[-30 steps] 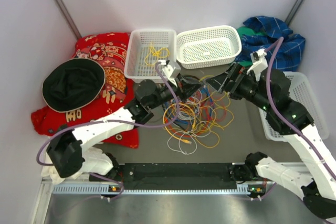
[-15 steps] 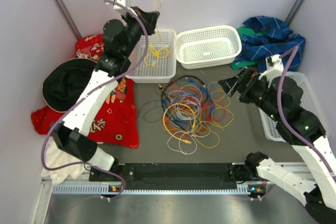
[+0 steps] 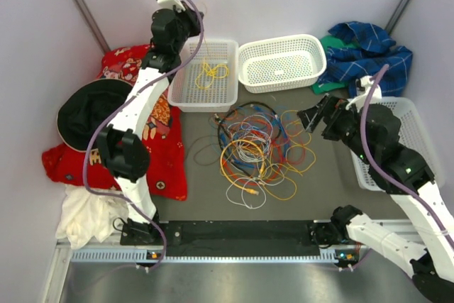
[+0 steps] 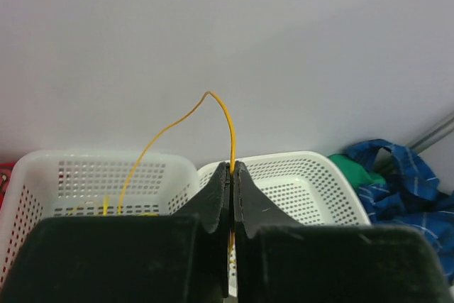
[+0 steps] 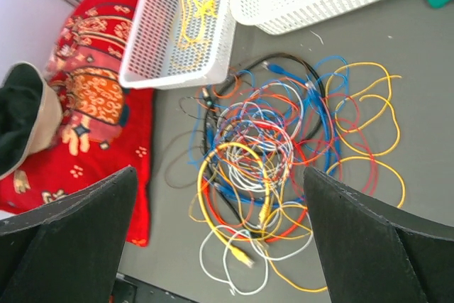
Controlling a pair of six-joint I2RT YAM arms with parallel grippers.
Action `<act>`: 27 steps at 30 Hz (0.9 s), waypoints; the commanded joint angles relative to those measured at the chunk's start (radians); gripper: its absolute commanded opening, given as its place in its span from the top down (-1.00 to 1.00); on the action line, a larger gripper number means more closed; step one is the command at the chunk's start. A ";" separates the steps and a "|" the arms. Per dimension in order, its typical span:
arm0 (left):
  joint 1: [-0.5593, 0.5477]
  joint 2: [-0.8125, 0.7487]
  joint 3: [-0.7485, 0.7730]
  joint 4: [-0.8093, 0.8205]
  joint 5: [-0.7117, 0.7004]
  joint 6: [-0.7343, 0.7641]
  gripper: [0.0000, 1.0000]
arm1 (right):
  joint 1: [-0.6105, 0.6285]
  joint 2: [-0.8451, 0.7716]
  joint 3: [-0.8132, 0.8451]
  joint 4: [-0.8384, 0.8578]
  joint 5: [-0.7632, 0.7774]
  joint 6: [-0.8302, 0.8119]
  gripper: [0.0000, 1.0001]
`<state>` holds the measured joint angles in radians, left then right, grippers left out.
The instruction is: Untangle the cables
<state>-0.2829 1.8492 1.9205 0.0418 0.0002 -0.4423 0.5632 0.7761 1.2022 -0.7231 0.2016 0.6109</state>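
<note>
Upper left, the left gripper (image 4: 232, 169) pinched a yellow cable (image 4: 170, 129) high over the left basket (image 3: 181, 94) — it was best lowered into the basket before letting go. At centre lay the tangled cables (image 3: 259, 150) — at right, the right gripper (image 3: 310, 116) hung spread.

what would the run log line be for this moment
left gripper: shut on yellow cable, above left white basket | yellow cable: trails down into that basket | right gripper: open, beside cable tangle on table

Cables (image 3: 259, 152) lie on table (image 3: 323, 193), before both baskets (image 3: 282, 84).
</note>
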 commanded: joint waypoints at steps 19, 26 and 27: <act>0.005 -0.235 -0.338 0.087 0.191 -0.061 -0.98 | 0.006 0.120 -0.269 0.080 0.107 -0.011 -0.97; -0.200 -0.566 -0.734 0.017 0.164 -0.083 -0.98 | -0.100 0.291 -0.385 0.204 -0.037 0.043 -0.97; -0.278 -0.599 -0.815 0.000 0.143 -0.076 -0.98 | -0.100 0.328 -0.389 0.236 -0.053 0.041 -0.97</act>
<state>-0.3790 1.3521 1.3121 0.1020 0.1677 -0.5251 0.4904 1.0267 0.8242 -0.6136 0.2211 0.6170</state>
